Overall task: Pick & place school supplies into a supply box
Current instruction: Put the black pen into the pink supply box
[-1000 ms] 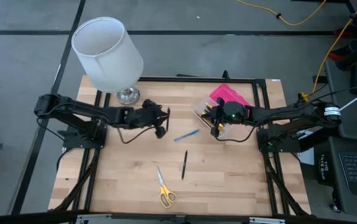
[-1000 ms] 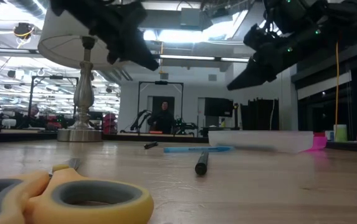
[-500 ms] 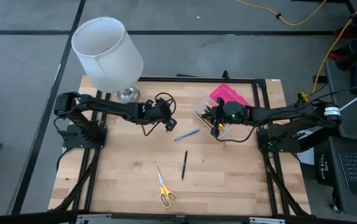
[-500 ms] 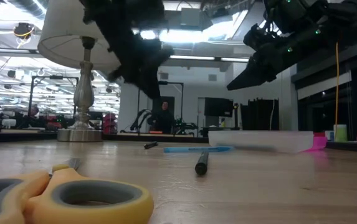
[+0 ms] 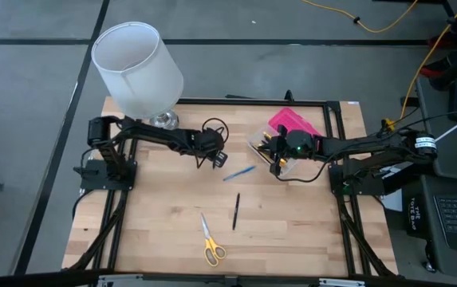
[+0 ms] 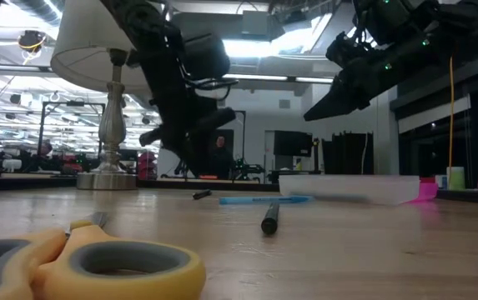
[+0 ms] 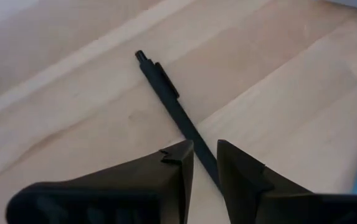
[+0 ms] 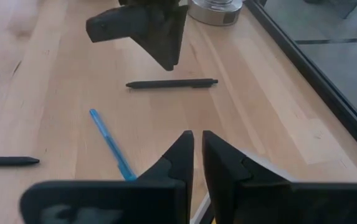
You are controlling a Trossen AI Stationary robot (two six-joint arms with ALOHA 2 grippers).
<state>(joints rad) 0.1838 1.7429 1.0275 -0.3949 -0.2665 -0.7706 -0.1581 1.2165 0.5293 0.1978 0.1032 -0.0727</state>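
A black pen lies flat on the wooden table, also seen in the right wrist view and the low view. My left gripper hangs just above it, slanting down, narrowly open, with the pen's near part showing between the fingertips. A blue pen, a second black pen and yellow-handled scissors lie on the table. The supply box with its pink lid sits at the far right. My right gripper hovers over the box, shut, nothing between its fingers.
A white lamp stands at the table's far left corner on a metal foot, close behind my left arm. A black frame rail runs along the far edge. Bare wood lies around the scissors near the front.
My left gripper has reached toward the table's right and sunk toward the black pen, tipping more steeply down and rolling as it went.
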